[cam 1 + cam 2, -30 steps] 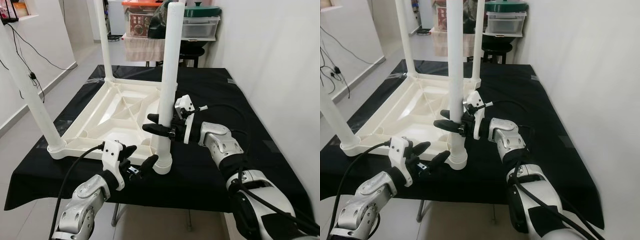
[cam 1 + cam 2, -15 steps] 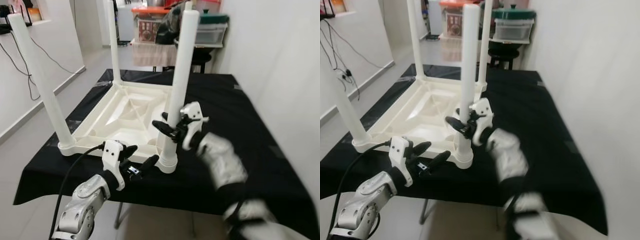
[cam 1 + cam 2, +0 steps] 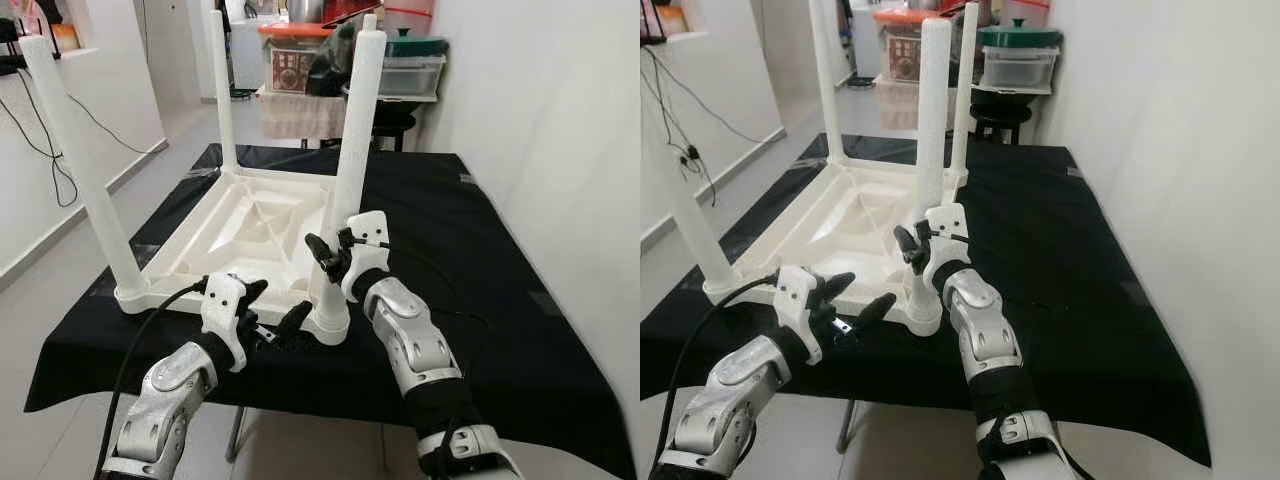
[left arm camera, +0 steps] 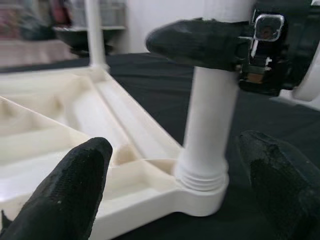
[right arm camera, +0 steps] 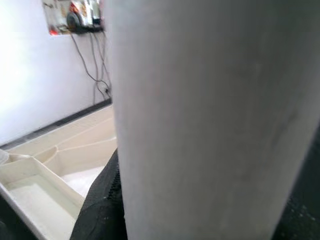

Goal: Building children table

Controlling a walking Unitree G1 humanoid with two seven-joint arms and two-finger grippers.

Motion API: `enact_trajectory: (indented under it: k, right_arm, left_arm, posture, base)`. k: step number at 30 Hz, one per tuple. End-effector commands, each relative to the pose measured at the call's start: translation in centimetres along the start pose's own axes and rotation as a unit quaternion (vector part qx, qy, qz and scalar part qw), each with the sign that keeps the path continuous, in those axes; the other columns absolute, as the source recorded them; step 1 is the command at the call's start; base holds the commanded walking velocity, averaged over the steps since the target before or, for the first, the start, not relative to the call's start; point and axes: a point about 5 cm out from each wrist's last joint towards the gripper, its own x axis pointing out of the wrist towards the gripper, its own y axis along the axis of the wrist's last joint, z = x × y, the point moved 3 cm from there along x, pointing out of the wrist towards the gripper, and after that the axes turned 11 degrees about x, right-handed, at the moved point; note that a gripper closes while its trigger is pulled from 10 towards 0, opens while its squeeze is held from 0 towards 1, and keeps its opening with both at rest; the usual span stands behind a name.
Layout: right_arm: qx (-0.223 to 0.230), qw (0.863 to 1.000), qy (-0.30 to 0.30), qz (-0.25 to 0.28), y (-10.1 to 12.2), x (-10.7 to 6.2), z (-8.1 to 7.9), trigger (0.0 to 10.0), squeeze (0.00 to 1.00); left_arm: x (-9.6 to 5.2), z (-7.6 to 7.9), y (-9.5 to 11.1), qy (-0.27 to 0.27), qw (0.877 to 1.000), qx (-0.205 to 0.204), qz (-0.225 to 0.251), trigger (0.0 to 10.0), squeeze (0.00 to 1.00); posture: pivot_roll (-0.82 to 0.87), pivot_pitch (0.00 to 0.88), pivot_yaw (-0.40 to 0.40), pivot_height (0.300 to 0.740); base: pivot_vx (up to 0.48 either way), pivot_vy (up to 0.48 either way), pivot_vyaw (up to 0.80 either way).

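The white children's table top (image 3: 230, 235) lies upside down on the black cloth, with its legs standing up. My right gripper (image 3: 325, 255) is shut on the near right leg (image 3: 352, 140) a little above its threaded collar (image 4: 202, 180). One black finger (image 4: 200, 42) lies across the front of that leg. In the right wrist view the leg (image 5: 210, 115) is very close, with a finger (image 5: 100, 210) against it. My left gripper (image 3: 275, 303) stands open just before the table's near edge, its fingers (image 4: 65, 195) either side of the leg's base and apart from it.
The black-covered work table (image 3: 480, 300) ends close in front of me and at both sides. A white wall (image 3: 560, 120) runs along the right. Storage boxes and a stool (image 3: 395, 70) stand behind. Cables hang on the left wall (image 3: 60, 160).
The camera has shifted. My right forearm has swung from the right side in towards me while its gripper has stayed on the near right leg. The left gripper has hardly moved.
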Motion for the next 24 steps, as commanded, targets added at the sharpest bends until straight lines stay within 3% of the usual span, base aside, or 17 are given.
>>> enact_trajectory:
  k: [1,4,6,8,9,11,12,15,17,18,22,23,24]
  right_arm:
    - [-0.004,0.997,-0.052,-0.05,-1.9,-0.5,2.6,10.0,1.0]
    - [-0.007,0.998,-0.054,-0.044,-1.1,-0.1,3.3,10.0,1.0]
    - [0.006,0.999,0.016,-0.032,0.8,1.3,3.3,10.0,1.0]
    - [0.006,0.999,0.041,-0.031,1.1,1.5,3.0,10.0,1.0]
    - [-0.003,0.995,0.091,-0.03,1.6,1.6,2.4,10.0,0.2]
    - [-0.003,0.995,0.091,-0.03,1.6,1.6,2.4,10.0,0.2]
    - [-0.014,0.989,0.144,-0.032,2.0,1.6,1.7,10.0,0.0]
    - [-0.027,0.981,0.19,-0.036,2.3,1.5,1.1,10.0,0.0]
    - [-0.045,0.956,0.285,-0.057,2.5,1.2,-0.3,10.0,0.0]
    - [-0.051,0.935,0.341,-0.078,2.6,0.9,-1.1,10.0,0.0]
    - [-0.053,0.928,0.359,-0.087,2.6,0.9,-1.4,10.0,0.0]
    - [-0.047,0.923,0.371,-0.089,2.8,0.9,-1.5,4.8,0.0]
    - [-0.042,0.92,0.379,-0.09,2.9,1.0,-1.6,4.8,0.0]
  left_arm:
    - [-0.2,0.2,0.2,0.0,1.0,0.027,0.0,10.0,0.0]
    - [-0.2,0.3,0.3,0.002,0.999,0.037,0.003,10.0,0.0]
    - [-0.2,1.3,1.1,-0.005,1.0,-0.001,0.028,10.0,0.0]
    - [-0.2,1.5,1.2,-0.007,1.0,-0.001,0.029,10.0,0.0]
    - [-0.3,1.8,1.2,-0.008,0.999,0.0,0.031,10.0,0.0]
    - [-0.3,1.8,1.2,-0.008,0.999,0.0,0.031,10.0,0.0]
    - [-0.3,1.9,1.2,-0.006,0.999,-0.001,0.035,10.0,0.0]
    - [-0.3,1.9,1.3,-0.005,0.999,-0.004,0.038,10.0,0.0]
    - [-0.3,2.0,1.3,-0.007,0.999,-0.004,0.042,10.0,0.0]
    - [-0.3,2.2,1.2,-0.009,0.999,-0.001,0.042,10.0,0.0]
    - [-0.3,2.2,1.3,-0.009,0.999,-0.001,0.042,10.0,0.0]
    - [-0.3,2.2,1.3,-0.008,0.999,-0.002,0.043,10.0,0.0]
    - [-0.3,2.2,1.3,-0.007,0.999,-0.004,0.043,10.0,0.0]
  posture:
    - [-0.02,0.0,-0.044,0.74]
    - [-0.03,0.0,-0.045,0.74]
    - [-0.02,0.0,-0.053,0.74]
    - [-0.02,0.0,-0.053,0.74]
    - [-0.02,0.0,-0.057,0.74]
    - [-0.02,0.0,-0.057,0.74]
    - [-0.02,0.0,-0.06,0.74]
    - [-0.01,0.0,-0.064,0.74]
    - [-0.01,0.0,-0.062,0.74]
    - [-0.01,0.0,-0.062,0.74]
    - [-0.01,0.0,-0.067,0.74]
    - [-0.01,0.0,-0.067,0.74]
    - [-0.01,0.0,-0.067,0.74]
  base:
    - [0.0,0.0,0.0]
    - [0.0,0.0,0.0]
    - [0.0,0.0,0.0]
    - [0.0,0.0,0.0]
    - [0.0,0.0,0.0]
    - [0.0,0.0,0.0]
    - [0.0,0.0,0.0]
    - [0.0,0.0,0.0]
    - [0.0,0.0,0.0]
    - [0.0,0.0,0.0]
    - [0.0,0.0,0.0]
    - [0.0,0.0,0.0]
    - [0.0,0.0,0.0]
